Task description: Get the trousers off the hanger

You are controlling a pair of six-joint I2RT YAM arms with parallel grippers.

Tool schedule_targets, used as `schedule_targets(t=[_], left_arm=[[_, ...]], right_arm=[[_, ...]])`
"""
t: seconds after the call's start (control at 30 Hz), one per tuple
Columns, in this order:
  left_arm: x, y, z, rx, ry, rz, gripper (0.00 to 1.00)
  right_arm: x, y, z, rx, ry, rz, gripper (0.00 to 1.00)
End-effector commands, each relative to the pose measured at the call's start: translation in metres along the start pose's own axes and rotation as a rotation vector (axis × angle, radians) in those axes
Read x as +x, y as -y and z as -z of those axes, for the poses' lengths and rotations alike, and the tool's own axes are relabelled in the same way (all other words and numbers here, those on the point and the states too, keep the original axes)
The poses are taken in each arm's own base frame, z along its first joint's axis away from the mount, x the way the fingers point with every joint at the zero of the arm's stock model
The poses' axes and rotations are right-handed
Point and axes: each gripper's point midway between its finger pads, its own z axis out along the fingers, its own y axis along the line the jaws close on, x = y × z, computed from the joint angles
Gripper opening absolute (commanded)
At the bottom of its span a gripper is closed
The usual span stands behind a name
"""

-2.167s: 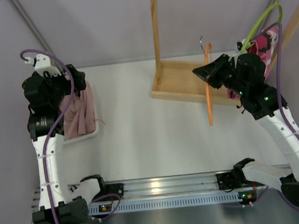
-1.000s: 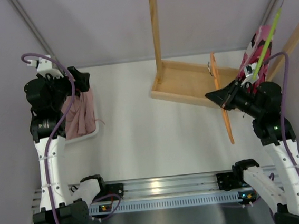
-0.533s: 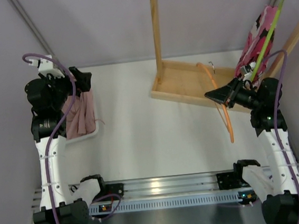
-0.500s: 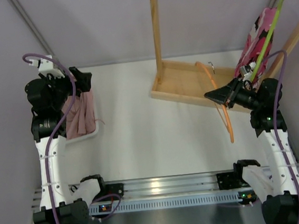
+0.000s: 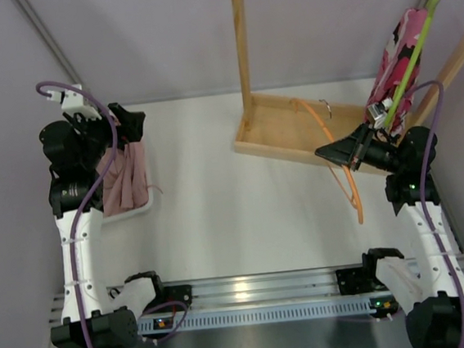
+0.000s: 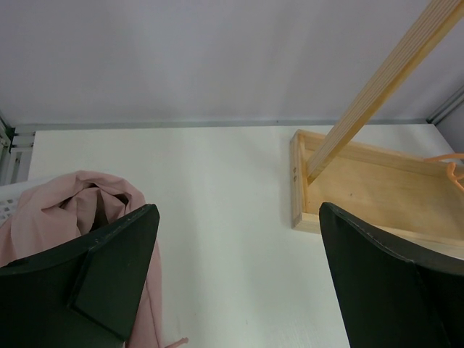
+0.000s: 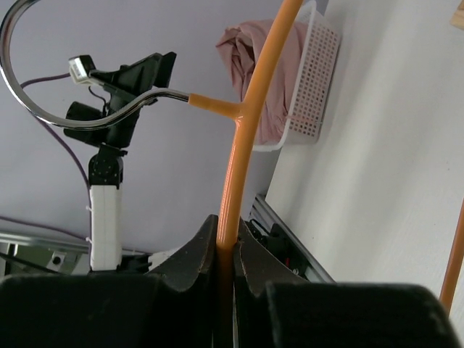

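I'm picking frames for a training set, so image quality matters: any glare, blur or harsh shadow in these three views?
Top external: soft, even light, faint shadows, one glare patch on the metal rail. Left wrist: the left gripper is dark and featureless, while the trousers look sharp. Right wrist: the right gripper, shut on the hanger, is dark and soft; the hanger is crisp.

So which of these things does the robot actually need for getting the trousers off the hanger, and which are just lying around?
Part of the job:
pink trousers, lying in the white basket
orange hanger, pinched in the right gripper
left gripper, open

Just lying about:
wooden rack
lime-green hanger
patterned garment hanging by it
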Motion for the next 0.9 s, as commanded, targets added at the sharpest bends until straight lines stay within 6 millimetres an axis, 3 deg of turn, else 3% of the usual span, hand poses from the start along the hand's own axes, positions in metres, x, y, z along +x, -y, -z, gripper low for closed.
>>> schedule_targets(t=[0.0, 0.13, 0.4, 0.47, 0.5, 0.57, 0.6, 0.63, 0.67, 0.7, 0.73, 0.77, 0.8, 0.83, 0.87], left_arm=[[-0.015, 0.008, -0.003, 0.045, 0.052, -0.005, 0.98], [-0.016, 0.009, -0.005, 0.052, 0.051, 0.003, 0.98], [-0.019, 0.015, -0.010, 0.092, 0.052, -0.002, 0.98], [-0.019, 0.017, -0.018, 0.107, 0.044, -0.008, 0.99], [-0.031, 0.027, -0.021, 0.141, 0.060, -0.032, 0.99], [-0.028, 0.054, -0.036, 0.248, 0.030, -0.039, 0.98], [-0.045, 0.069, -0.039, 0.284, 0.058, -0.061, 0.97], [-0.034, 0.103, -0.053, 0.379, 0.024, -0.071, 0.95], [-0.034, 0.120, -0.061, 0.413, 0.019, -0.071, 0.93], [-0.052, 0.145, -0.061, 0.464, 0.053, -0.077, 0.88], [-0.049, 0.184, -0.060, 0.554, 0.041, -0.058, 0.84], [-0.035, 0.200, -0.079, 0.580, -0.003, -0.037, 0.81], [-0.054, 0.224, -0.075, 0.623, 0.037, -0.034, 0.76], [-0.048, 0.264, -0.071, 0.710, 0.023, -0.009, 0.75], [-0.034, 0.283, -0.084, 0.739, -0.008, 0.008, 0.74]], right_arm=[[0.017, -0.006, 0.006, -0.038, -0.073, -0.008, 0.00], [0.023, 0.006, 0.007, -0.025, -0.084, -0.040, 0.00], [0.032, 0.000, 0.012, -0.031, -0.095, 0.014, 0.00], [0.029, 0.000, 0.011, -0.017, -0.110, 0.025, 0.00], [0.030, 0.004, 0.011, -0.004, -0.121, 0.015, 0.00], [0.031, 0.009, 0.010, 0.005, -0.148, -0.003, 0.00], [0.031, 0.011, 0.009, 0.009, -0.156, -0.008, 0.00], [0.032, 0.013, 0.009, 0.010, -0.163, -0.015, 0.00], [0.032, 0.014, 0.009, 0.011, -0.167, -0.018, 0.00], [0.031, 0.014, 0.008, 0.012, -0.166, -0.021, 0.00], [0.029, 0.012, 0.008, 0.005, -0.162, -0.007, 0.00], [0.028, 0.010, 0.007, 0.000, -0.162, 0.000, 0.00], [0.027, 0.008, 0.007, -0.004, -0.161, -0.001, 0.00], [0.024, 0.006, 0.006, -0.007, -0.158, 0.008, 0.00], [0.023, 0.005, 0.006, -0.006, -0.158, 0.006, 0.00]])
